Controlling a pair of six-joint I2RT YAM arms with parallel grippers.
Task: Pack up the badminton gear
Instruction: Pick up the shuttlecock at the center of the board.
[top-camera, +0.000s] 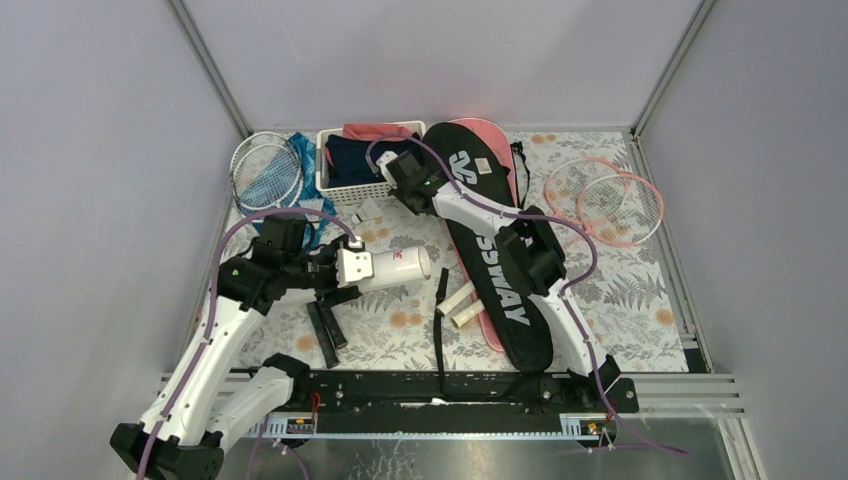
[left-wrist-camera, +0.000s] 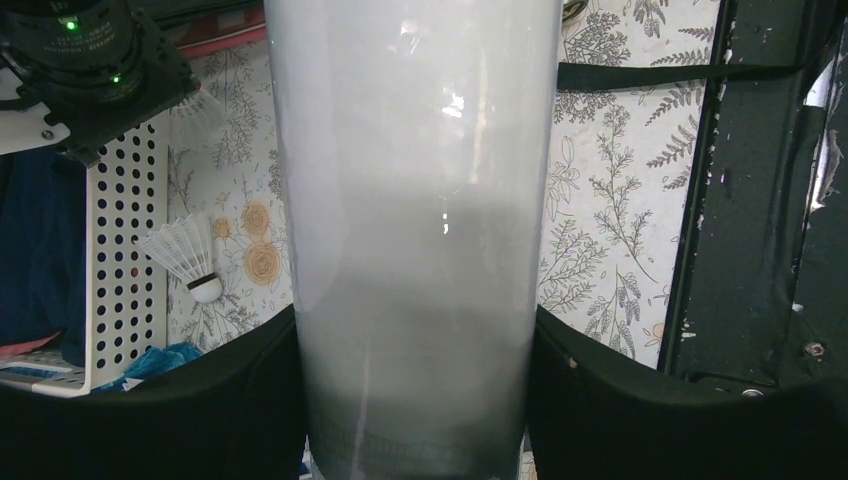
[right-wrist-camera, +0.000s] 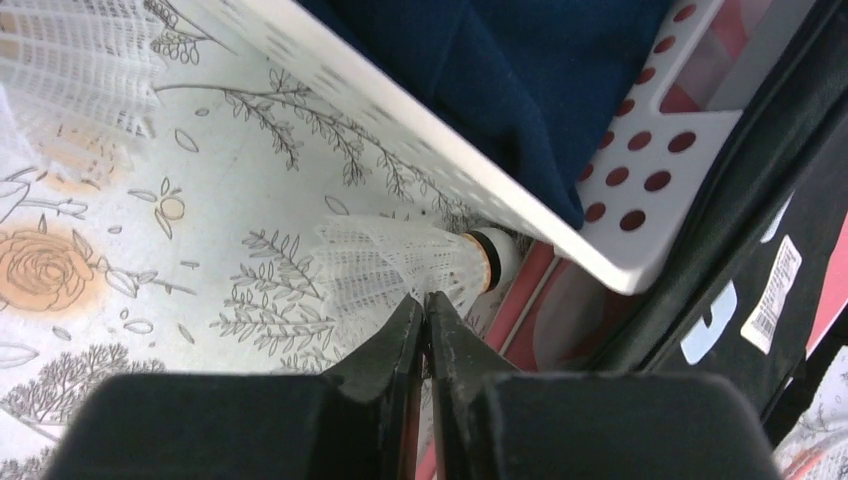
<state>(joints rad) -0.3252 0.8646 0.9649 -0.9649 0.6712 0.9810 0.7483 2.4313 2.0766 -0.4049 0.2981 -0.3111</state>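
Tube (left-wrist-camera: 415, 200) clamped in left gripper (left-wrist-camera: 415, 390); right gripper (right-wrist-camera: 427, 305) pinches shuttlecock (right-wrist-camera: 400, 262) skirt at basket (right-wrist-camera: 650, 150) corner.
I read it as loading shuttlecocks: next lift clear, line cork up with tube mouth.

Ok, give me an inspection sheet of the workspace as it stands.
Surface: floral cloth, crowded.
Job's things: shuttlecock tube gripped; black bag lying over pink bag; pale rackets far left, pink rackets far right; loose shuttlecock on the cloth.
Clutter: white basket of clothes.
End effectors: left end effector closed around the tube; right end effector pinching a shuttlecock by its skirt.
Cables: purple cables along both arms.
Surroundings: grey walls.
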